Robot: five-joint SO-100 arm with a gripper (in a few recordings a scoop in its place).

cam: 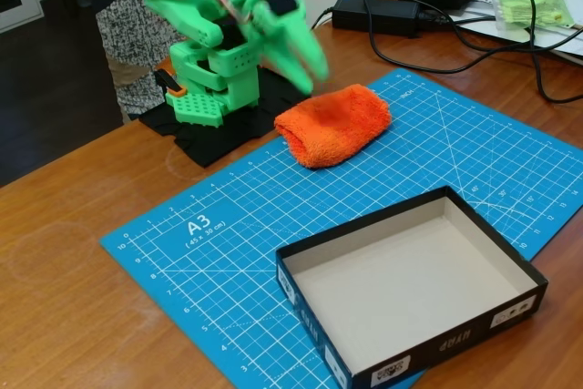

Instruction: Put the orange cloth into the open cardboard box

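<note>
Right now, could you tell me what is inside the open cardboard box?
The open cardboard box shows a bare off-white floor. The near walls hide a strip of floor. The orange cloth lies outside on the blue mat.

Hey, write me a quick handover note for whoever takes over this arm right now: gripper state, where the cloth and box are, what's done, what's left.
Gripper: empty, raised well above the table behind the cloth; blurred, so open or shut is unclear.
Orange cloth: lying on the blue cutting mat, untouched.
Open cardboard box: at the mat's near edge, nothing inside.
Done: nothing yet.
Left: grasp the cloth, carry it over, release it in the box.
</note>
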